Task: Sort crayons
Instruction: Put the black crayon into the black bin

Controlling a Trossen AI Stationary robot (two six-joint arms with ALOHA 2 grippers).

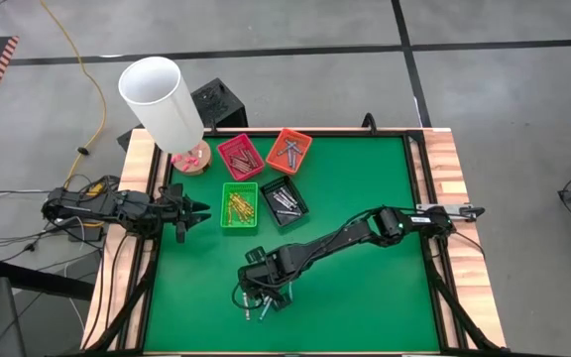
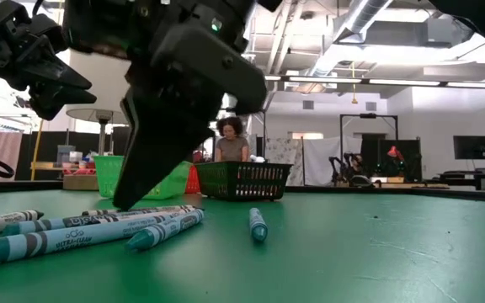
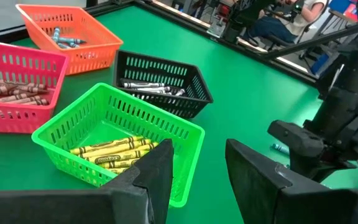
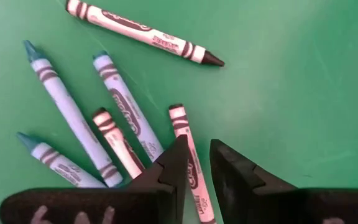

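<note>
Right tool (image 4: pixel 194 163) slightly parted, empty, tips over loose crayons (image 4: pixel 126 109) on green mat, left tool (image 1: pixel 194 210) parted, idle

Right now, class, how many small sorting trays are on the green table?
4, clustered toward the table's far side: red tray, orange tray, green tray and black tray. None appears hidden.

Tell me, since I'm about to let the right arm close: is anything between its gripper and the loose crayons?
Nothing visible. The right gripper hangs directly over the loose crayons on the green mat, fingers slightly apart over a brown one. The left gripper waits near the green tray.
</note>
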